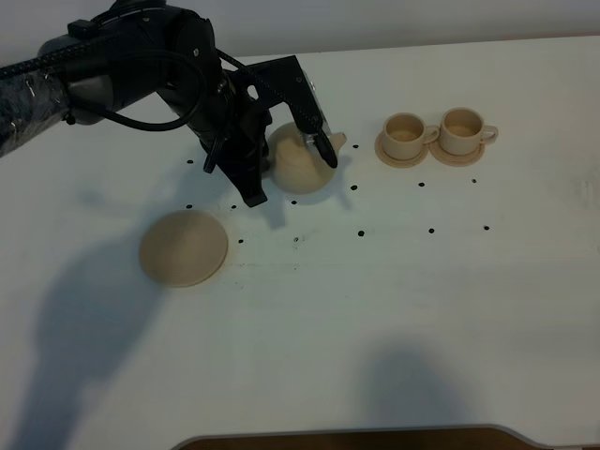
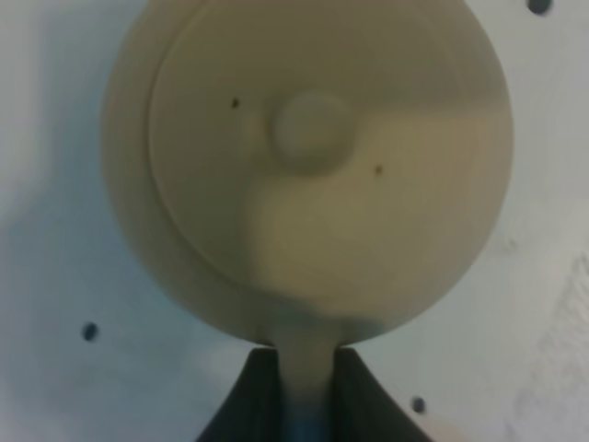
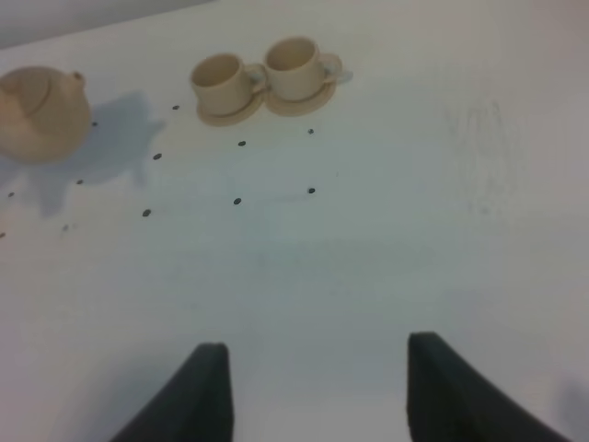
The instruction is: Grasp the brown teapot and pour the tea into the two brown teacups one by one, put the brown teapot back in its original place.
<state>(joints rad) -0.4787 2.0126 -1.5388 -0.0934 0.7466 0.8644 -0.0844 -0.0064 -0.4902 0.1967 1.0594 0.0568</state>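
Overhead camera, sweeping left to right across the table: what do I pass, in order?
large flat saucer → teapot → left teacup on its small saucer → right teacup on its small saucer

quick count on the white tabletop (image 1: 394, 319): one brown teapot (image 1: 298, 171); two brown teacups, left teacup (image 1: 405, 131) and right teacup (image 1: 461, 127), side by side toward the far edge; two small cup saucers, left cup saucer (image 1: 395, 159) and right cup saucer (image 1: 459, 160), one under each; one wider flat saucer (image 1: 184, 247) nearer the left edge
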